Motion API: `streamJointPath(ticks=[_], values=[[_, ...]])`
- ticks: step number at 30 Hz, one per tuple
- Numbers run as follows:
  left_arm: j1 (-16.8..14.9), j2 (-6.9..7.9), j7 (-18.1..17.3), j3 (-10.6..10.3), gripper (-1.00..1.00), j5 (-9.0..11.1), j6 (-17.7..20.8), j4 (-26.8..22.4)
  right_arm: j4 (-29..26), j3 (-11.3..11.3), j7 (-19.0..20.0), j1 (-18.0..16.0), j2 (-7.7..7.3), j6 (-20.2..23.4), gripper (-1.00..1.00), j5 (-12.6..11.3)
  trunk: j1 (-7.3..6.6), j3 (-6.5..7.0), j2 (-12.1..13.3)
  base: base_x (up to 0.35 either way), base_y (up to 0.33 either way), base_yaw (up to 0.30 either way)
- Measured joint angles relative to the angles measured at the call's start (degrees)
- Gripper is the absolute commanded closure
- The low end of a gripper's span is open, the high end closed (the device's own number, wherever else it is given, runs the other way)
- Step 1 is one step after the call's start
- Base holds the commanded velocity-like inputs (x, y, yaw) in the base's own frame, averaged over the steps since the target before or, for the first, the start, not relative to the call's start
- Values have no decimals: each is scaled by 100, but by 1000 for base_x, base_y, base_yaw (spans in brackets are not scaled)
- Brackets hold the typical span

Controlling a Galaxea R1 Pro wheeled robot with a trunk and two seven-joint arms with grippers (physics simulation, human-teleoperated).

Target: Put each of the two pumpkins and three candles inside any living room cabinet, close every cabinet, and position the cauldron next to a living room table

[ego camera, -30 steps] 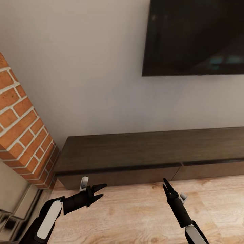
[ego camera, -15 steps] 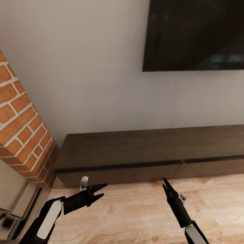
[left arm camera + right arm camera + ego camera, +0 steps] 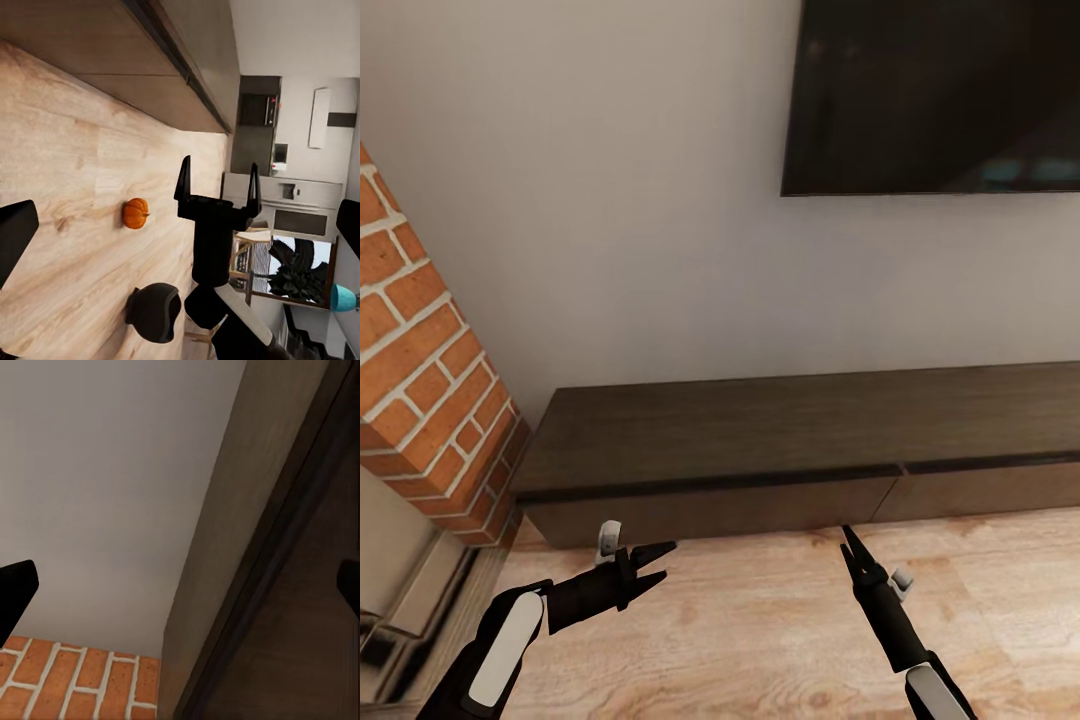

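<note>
We stand on a light wood plank floor (image 3: pixel 760 620) facing a pale grey wall (image 3: pixel 610 220), with a brick column (image 3: pixel 420 380) at our left and a dark television (image 3: pixel 935 95) mounted on the wall at upper right. Along the foot of the wall runs the cabinet (image 3: pixel 760 445), a long, low dark-brown unit with a plank top and flat drawer fronts, all of them flush and closed in the head view. We can read no brand, label or writing anywhere. Both arms hang low over the bare floor in front of the cabinet and apart from it: the left pincer (image 3: pixel 652 562) has its fingers spread wide with nothing between them, and the right pincer (image 3: pixel 850 548) looks narrow from the head view. The left wrist view looks across the floor and shows the right pincer (image 3: pixel 217 180) with its two fingers clearly parted and empty. That same view shows what the head view does not: one small orange pumpkin (image 3: pixel 135 213) lying on the floor, the black cauldron (image 3: pixel 155 312) near it, also on the floor, and beyond them a kitchen with dark units and a leafy plant (image 3: pixel 296 270). The right wrist view looks along the cabinet's end (image 3: pixel 247 547) toward the wall and the brick (image 3: pixel 75 679).
</note>
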Motion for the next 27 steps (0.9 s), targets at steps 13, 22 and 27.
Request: streamJointPath(ticks=[13, 22, 27], values=[[-3, 0, 0, -9, -100, 0, 0, 0, 8, -8, 0, 0, -2, 0, -100, -6, 286, -233, -521, 0, 0, 0], [0, 0, 0, -9, -100, 1, 0, 0, 16, -14, 0, 0, 1, 0, -100, -9, 483, -395, -882, 0, 0, 0], [0, 0, 0, -9, -100, 1, 0, 0, 24, -18, -3, 0, 1, -78, -100, -233, 593, -485, -1083, 0, 0, 0]])
